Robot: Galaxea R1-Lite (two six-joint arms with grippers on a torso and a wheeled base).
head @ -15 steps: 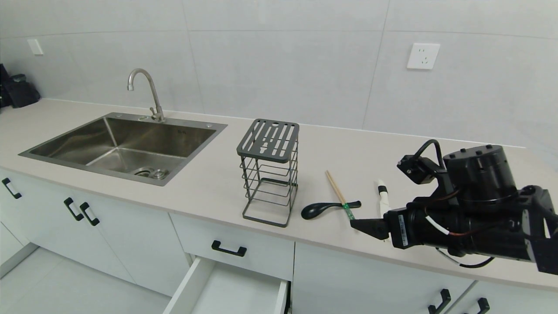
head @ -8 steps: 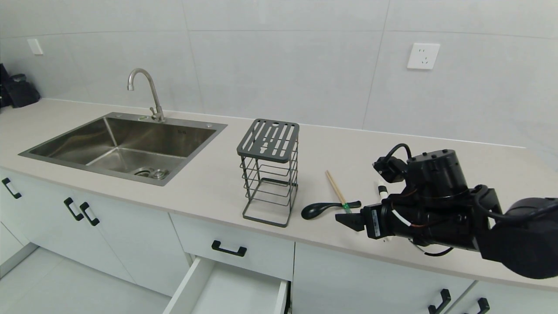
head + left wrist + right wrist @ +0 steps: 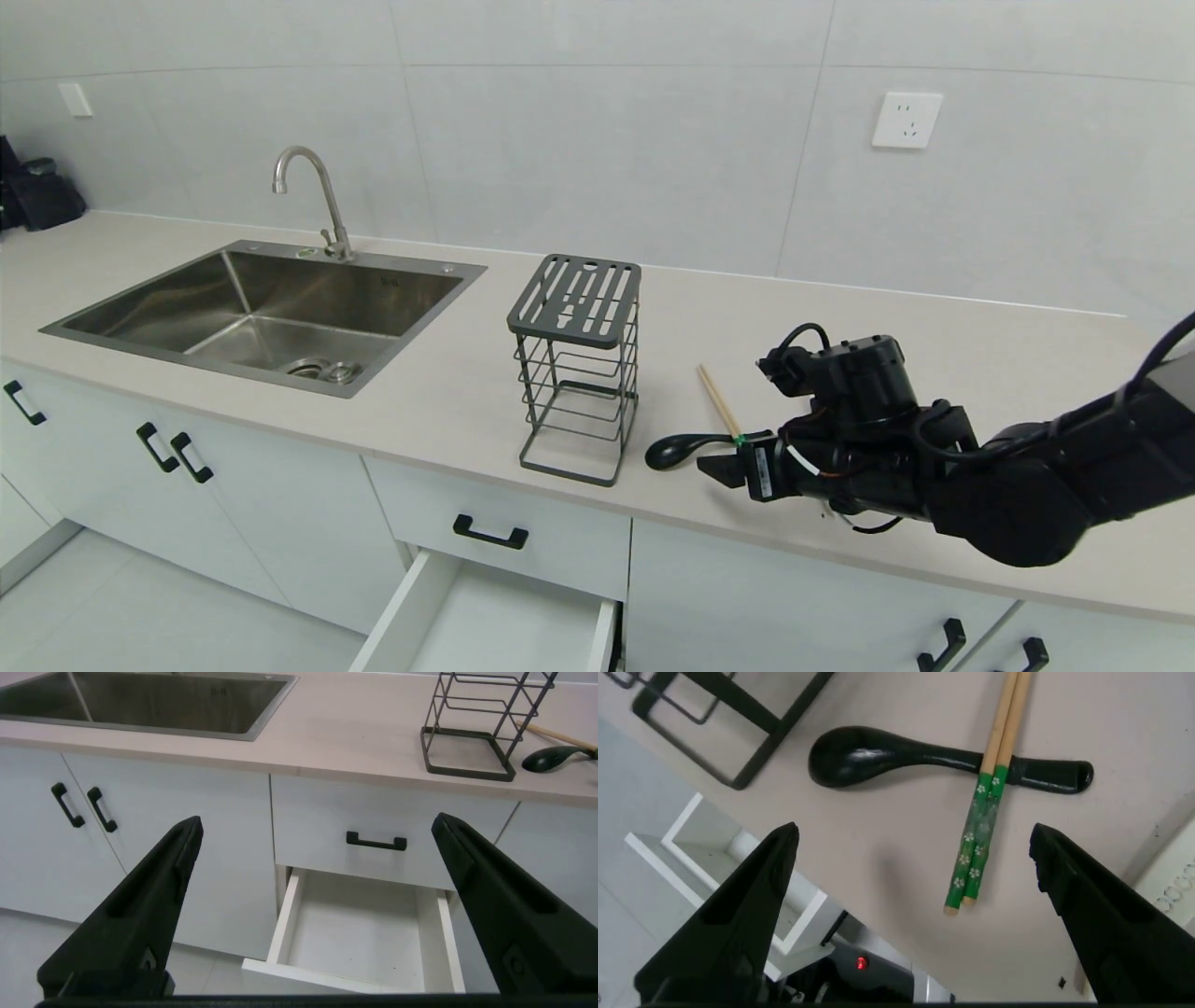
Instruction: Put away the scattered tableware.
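Our right gripper (image 3: 910, 919) is spread wide and holds nothing, its two fingers standing either side of the chopsticks (image 3: 990, 793), which lie right under it on the counter (image 3: 448, 392); the pair runs from the front edge back toward the wall, green-banded tips nearest the edge, and that long axis crosses the line between the fingers, so we judge a straight descent and squeeze would catch both sticks; they rest across the handle of the black spoon (image 3: 924, 759), whose own axis runs sideways with its bowl toward the wire rack (image 3: 579, 364), so the sticks sit slightly propped and may roll; the right arm comes in low from our right, forearm near level over the front edge, wrist tipped down; our left gripper (image 3: 313, 905) is likewise wide and empty, held above counter height, facing the open drawer (image 3: 364, 924), well apart from the tableware, so the right arm is plainly the nearer
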